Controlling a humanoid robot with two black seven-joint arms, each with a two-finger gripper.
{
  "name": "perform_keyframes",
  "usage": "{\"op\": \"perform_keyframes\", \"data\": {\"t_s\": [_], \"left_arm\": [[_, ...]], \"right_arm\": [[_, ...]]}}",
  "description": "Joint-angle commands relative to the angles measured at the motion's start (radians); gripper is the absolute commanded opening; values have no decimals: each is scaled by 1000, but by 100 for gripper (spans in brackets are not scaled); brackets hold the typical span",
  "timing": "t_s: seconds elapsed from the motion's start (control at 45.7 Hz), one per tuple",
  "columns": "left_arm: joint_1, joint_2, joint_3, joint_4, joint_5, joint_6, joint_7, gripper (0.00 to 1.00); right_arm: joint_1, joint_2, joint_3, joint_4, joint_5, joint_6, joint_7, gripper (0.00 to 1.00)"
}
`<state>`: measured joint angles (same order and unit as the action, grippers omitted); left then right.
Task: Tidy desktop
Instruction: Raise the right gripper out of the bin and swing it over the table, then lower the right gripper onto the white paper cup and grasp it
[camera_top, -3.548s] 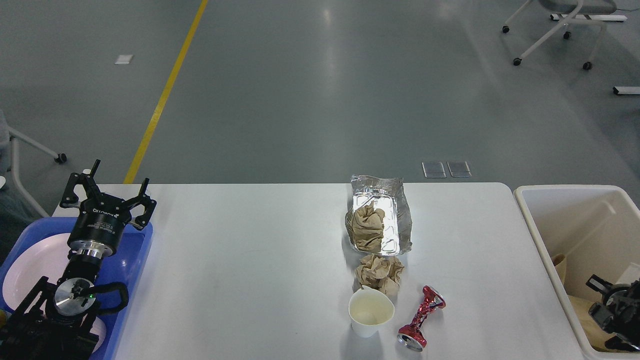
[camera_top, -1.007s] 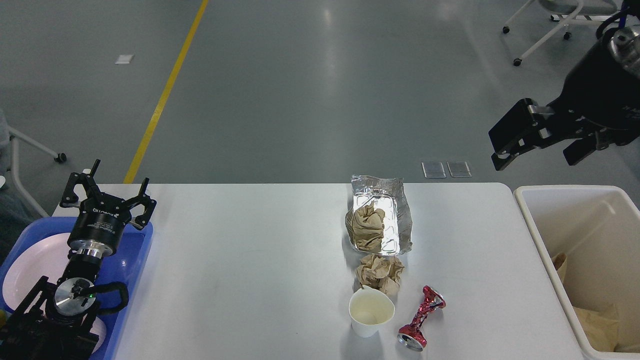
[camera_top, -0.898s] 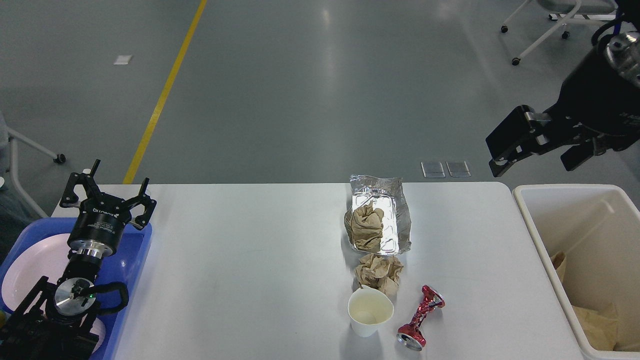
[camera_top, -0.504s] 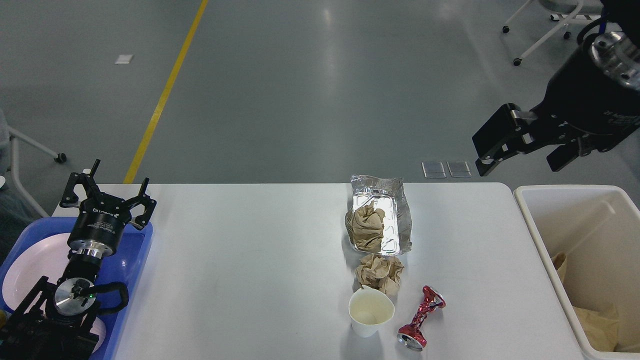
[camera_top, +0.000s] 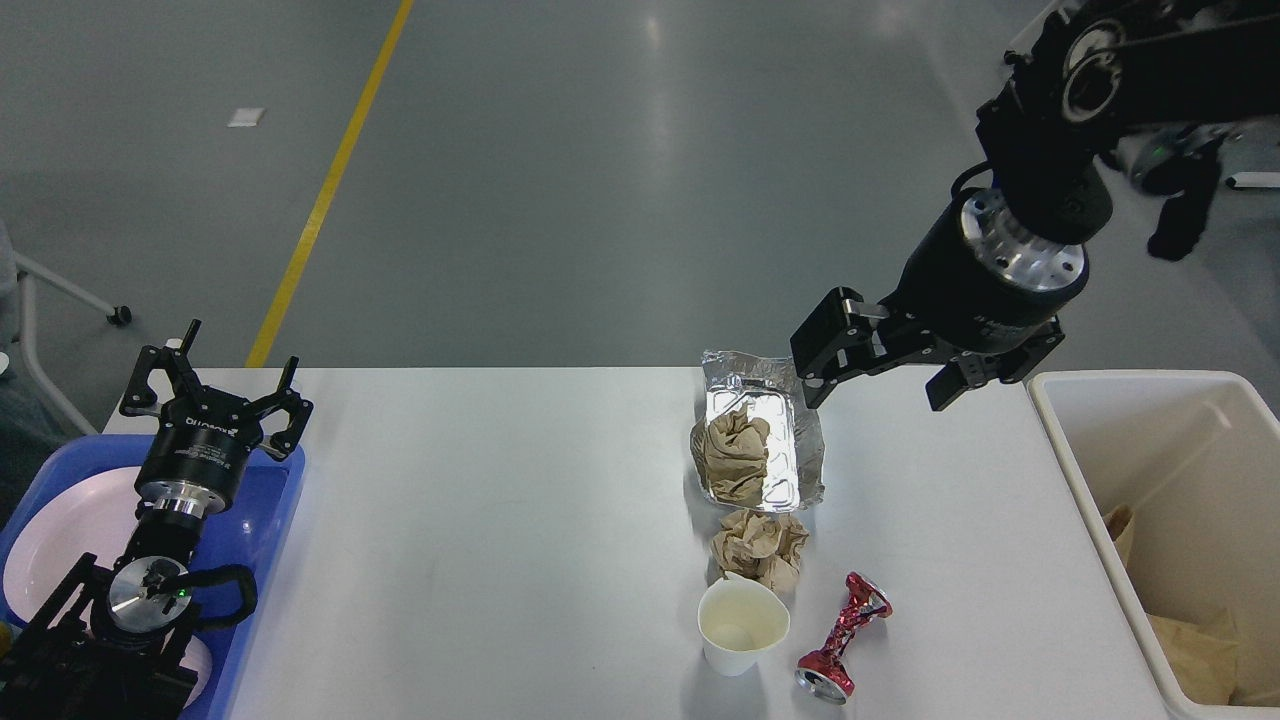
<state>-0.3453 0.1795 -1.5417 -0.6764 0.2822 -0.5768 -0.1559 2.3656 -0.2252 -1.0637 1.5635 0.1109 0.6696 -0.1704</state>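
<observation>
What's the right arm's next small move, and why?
Probably lower the open right end effector toward the brown paper wad just below-left of it. It holds nothing, and the tray, crumpled paper, cup and crushed can sit on the desktop.

White tabletop carries a foil tray holding crumpled paper, below-left of the right jaws. Nearer than that: brown paper wad, white cup, crushed red can.

The desktop is a wide, matte white rectangle with rounded far corners, lying flat.
</observation>
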Motion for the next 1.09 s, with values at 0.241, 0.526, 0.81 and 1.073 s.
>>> {"op": "perform_keyframes", "data": {"t_s": [0.241,0.526,0.81,1.073], "left_arm": [[0,0,0,0,0,0,-1,96],[-1,0,0,0,0,0,-1,96],[0,0,0,0,0,0,-1,96],[-1,0,0,0,0,0,-1,96]], "right_arm": [[-316,159,90,-8,12,-182,0,100],[-506,234,93,-117,29,-300,0,100],[-663,316,90,-181,12,-436,-1,100],[-727,340,80,-203,-22,-545,-1,100]]}}
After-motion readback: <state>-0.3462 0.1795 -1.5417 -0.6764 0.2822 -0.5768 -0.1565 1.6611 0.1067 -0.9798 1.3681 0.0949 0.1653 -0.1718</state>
